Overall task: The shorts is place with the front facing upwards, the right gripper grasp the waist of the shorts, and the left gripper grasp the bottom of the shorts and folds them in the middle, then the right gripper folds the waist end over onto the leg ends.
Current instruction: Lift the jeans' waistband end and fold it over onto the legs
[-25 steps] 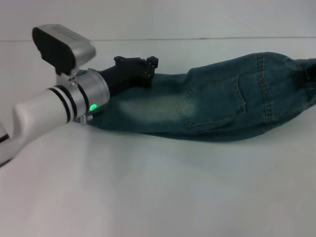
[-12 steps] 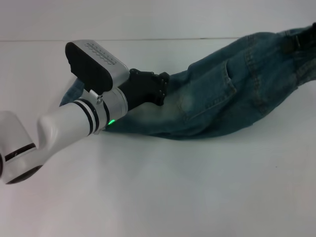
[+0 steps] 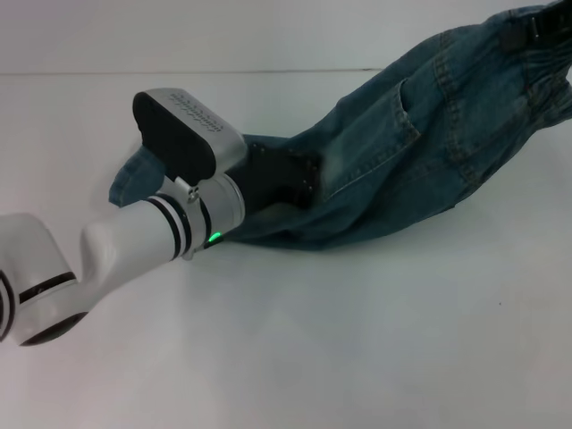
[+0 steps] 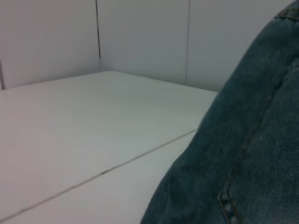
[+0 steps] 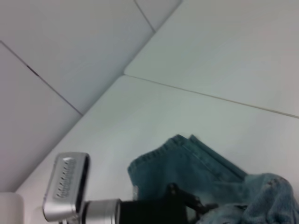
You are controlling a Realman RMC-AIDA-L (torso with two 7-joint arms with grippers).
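The blue denim shorts stretch across the white table from the leg ends at the left to the waist at the upper right. The waist end hangs raised off the table. My left gripper is shut on the fabric near the middle of the shorts, its fingertips buried in denim. At the top right edge, my right gripper shows only as a dark patch holding the lifted waist. The right wrist view looks down on the leg ends and the left gripper. Denim fills the right part of the left wrist view.
The white table runs on bare in front of the shorts and to the left. A pale wall rises behind the table's far edge. My left arm lies low across the table's left side.
The waist end has risen and swung up toward the top right. My left gripper has moved right and nearer with the fabric, uncovering the leg ends at the left.
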